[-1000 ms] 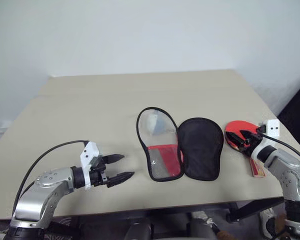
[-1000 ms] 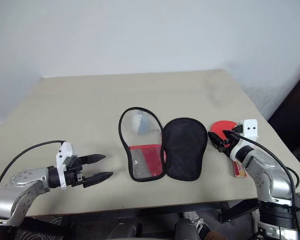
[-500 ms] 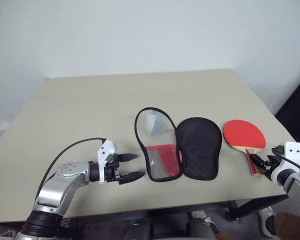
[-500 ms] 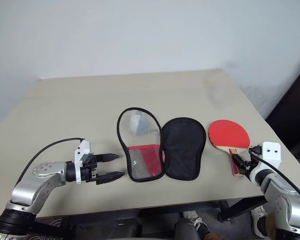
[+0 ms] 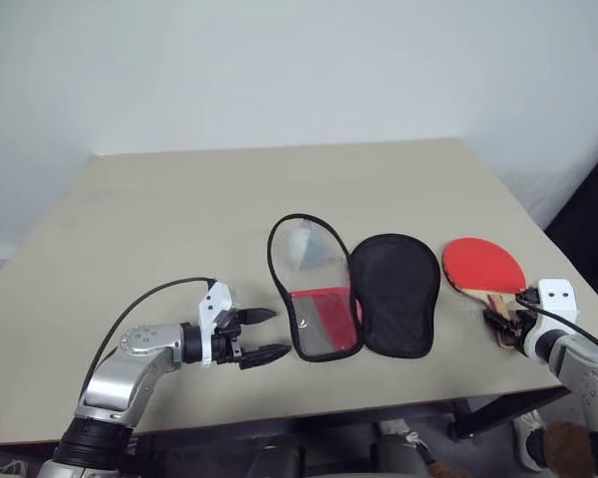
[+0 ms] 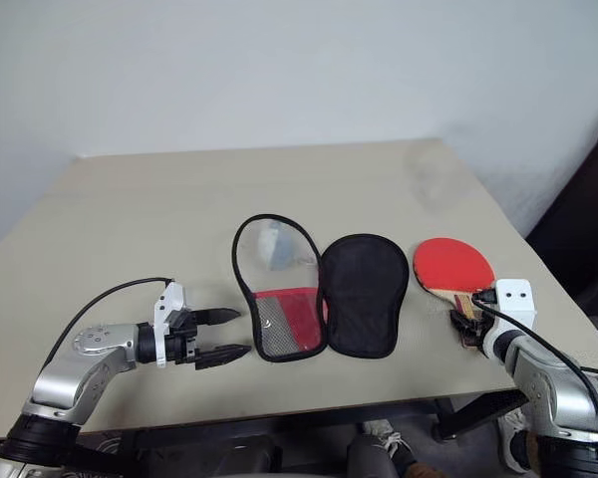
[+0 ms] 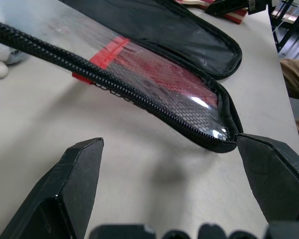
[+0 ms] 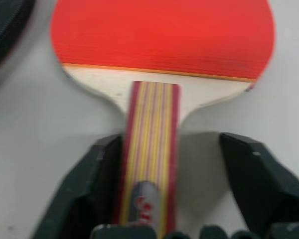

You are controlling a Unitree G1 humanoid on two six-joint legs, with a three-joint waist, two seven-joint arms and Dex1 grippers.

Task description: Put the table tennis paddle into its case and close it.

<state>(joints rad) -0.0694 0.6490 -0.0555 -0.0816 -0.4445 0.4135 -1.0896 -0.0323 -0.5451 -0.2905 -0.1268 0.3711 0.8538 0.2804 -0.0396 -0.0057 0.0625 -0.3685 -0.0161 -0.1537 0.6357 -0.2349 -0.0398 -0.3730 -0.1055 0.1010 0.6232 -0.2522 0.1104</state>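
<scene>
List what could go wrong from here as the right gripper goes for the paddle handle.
1. The right gripper straddles the paddle handle off-centre: one finger touches it, the other stands apart. Closing could skew the paddle.
2. The handle lies flat on the table, so the fingertips may scrape and slip off.
3. The left gripper sits open at the case edge and could nudge it.
</scene>
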